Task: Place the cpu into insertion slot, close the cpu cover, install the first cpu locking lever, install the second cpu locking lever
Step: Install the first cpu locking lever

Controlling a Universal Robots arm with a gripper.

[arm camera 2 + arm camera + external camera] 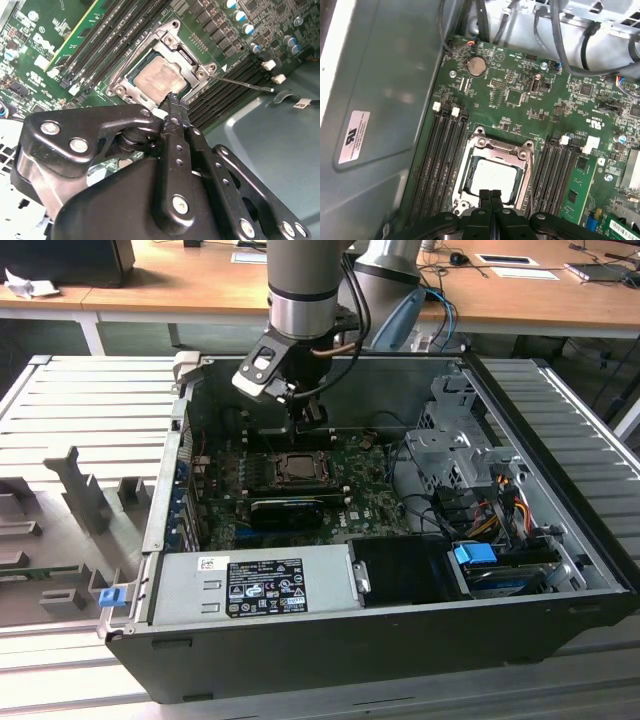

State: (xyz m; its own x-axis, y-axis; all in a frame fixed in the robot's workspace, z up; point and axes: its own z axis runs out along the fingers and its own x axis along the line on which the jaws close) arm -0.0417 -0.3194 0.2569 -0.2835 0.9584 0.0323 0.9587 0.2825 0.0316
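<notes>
Exterior view shows the arm reaching into the open computer case (pixel 350 650), with the pincer (pixel 308 422) just above the far edge of the motherboard (pixel 360 490), close over the socket area. In both wrist views the pincer's two fingers are pressed together with nothing between them, and their tips hang near one edge of the cover (pixel 496 146).

The cpu (pixel 494 181) lies flat in the slot (pixel 468 175), its silver top showing through the cover's square cut-out. The cover looks folded down over it. In the second wrist view a thin lever (pixel 245 84) sticks out sideways from one corner of the socket, apparently not latched. Whether the other lever is latched I cannot tell.

The risks, as I judge them:
- The closed tips are narrow and the lever is a thin, springy rod. A push slightly off line could let it slip off and snap back.
- If the tips come down on the cover or the cpu instead, they could scratch the top or press the chip unevenly onto the pins.
- With the cover unclamped, a sideways knock could lift it and shift the cpu.
- The memory slots (pixel 440 150) beside the socket leave little room for a stray move.
</notes>
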